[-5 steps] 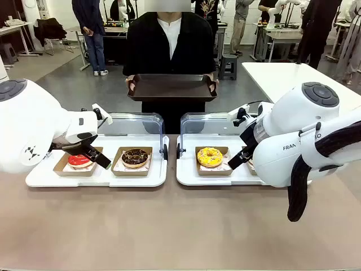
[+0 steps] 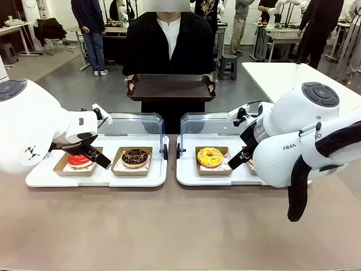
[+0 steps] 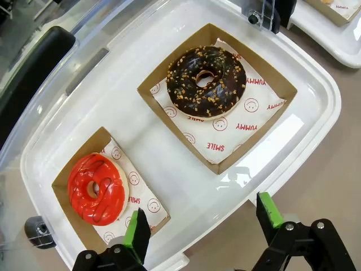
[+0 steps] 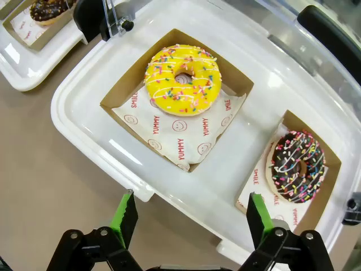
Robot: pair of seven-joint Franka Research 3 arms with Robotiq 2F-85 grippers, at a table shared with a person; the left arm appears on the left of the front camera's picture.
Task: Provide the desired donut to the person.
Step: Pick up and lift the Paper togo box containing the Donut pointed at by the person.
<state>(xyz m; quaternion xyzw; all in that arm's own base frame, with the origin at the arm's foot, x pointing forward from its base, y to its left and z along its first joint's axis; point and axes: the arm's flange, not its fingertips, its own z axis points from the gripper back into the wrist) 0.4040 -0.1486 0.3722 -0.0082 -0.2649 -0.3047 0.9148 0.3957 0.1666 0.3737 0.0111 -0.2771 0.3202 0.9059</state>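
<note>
Across the table the person in a black jacket holds a dark brown tray level in both hands. On the left white tray sit a red-glazed donut and a chocolate nut donut, each in a cardboard box. The right white tray carries a yellow sprinkled donut and a chocolate sprinkled donut. My left gripper hovers open over the left tray's near edge. Above the right tray's near edge, my right gripper is open and holds nothing.
Clear hinged lids stand up behind both white trays. The brown tabletop in front of the trays is bare. My right arm's white body covers the right tray's right end. Other people and tables are in the background.
</note>
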